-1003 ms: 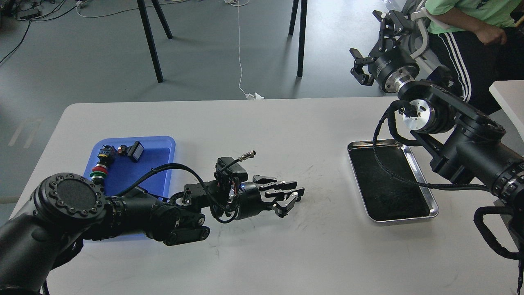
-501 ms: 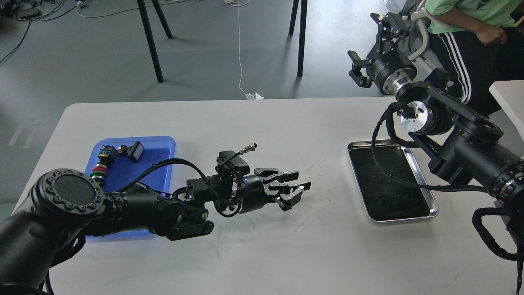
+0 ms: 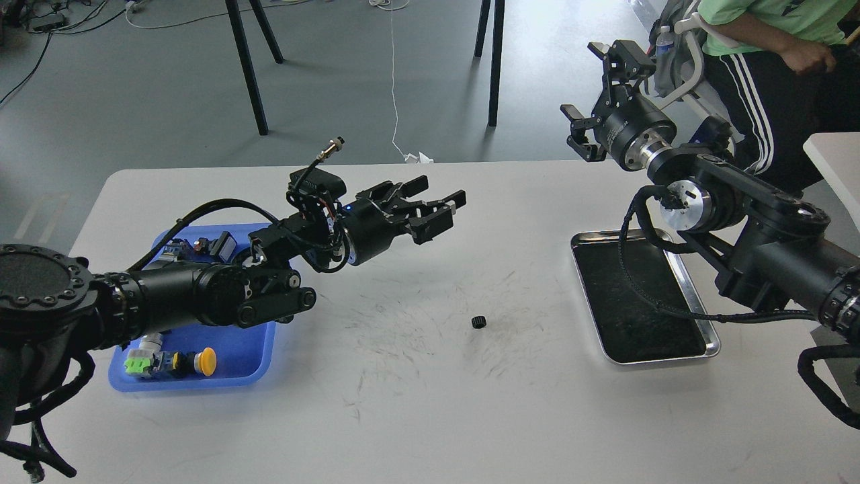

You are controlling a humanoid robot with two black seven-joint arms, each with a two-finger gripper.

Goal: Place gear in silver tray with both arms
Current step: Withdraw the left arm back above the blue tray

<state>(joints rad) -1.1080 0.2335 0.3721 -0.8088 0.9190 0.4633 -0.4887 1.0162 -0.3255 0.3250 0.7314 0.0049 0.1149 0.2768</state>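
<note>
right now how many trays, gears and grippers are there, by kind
trays: 2, the silver tray and the blue tray
gears: 1, the gear on the table
grippers: 2, the left gripper and the right gripper
total: 5

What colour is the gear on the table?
Black, the gear, best seen in the head view.

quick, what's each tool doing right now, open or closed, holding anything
Left tool: open, holding nothing; the small black gear lies on the table.
Right tool: open, holding nothing, raised beyond the table's far edge.
</note>
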